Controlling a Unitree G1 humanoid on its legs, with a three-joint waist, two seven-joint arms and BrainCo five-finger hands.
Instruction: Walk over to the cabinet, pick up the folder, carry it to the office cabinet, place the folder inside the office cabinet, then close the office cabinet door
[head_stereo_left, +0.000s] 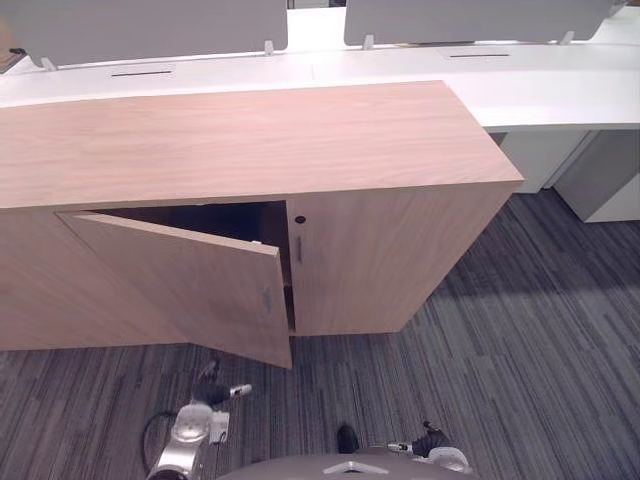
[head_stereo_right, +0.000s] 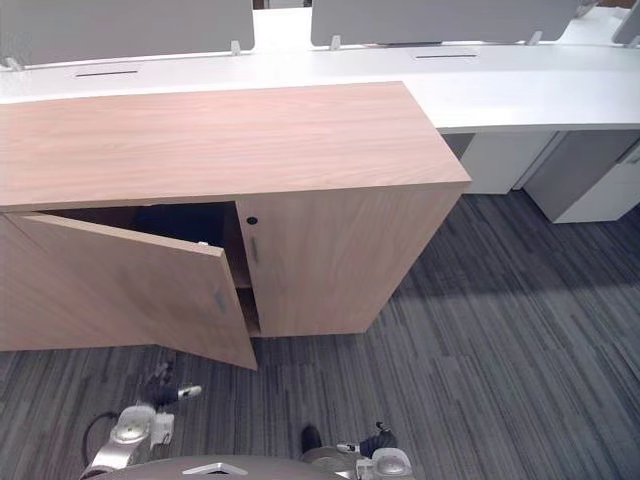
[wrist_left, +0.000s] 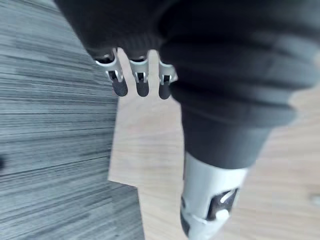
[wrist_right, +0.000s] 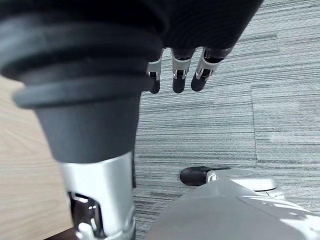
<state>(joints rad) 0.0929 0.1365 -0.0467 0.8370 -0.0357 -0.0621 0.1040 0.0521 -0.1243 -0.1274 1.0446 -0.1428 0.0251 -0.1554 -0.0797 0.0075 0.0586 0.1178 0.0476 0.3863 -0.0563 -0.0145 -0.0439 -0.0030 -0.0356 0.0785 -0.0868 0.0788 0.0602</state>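
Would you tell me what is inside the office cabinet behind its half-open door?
Through the gap above the half-open door, the office cabinet shows a dark interior and what looks like a shelf edge. The door covers the rest, but a dark blue thing, likely the folder, can be seen inside.

Shows a low light-wood office cabinet (head_stereo_right: 220, 140) on grey striped carpet (head_stereo_right: 500, 330). Left door (head_stereo_right: 130, 285) ajar, swung outward, dark inside behind it; right door (head_stereo_right: 330, 260) shut, with keyhole (head_stereo_right: 252, 220) and slim handle (head_stereo_right: 254, 250). Behind, white desk (head_stereo_right: 520, 95) with grey screens (head_stereo_right: 440, 18). Low in front, left hand (head_stereo_right: 165, 390) below the open door's corner, right hand (head_stereo_right: 375, 438) well apart.
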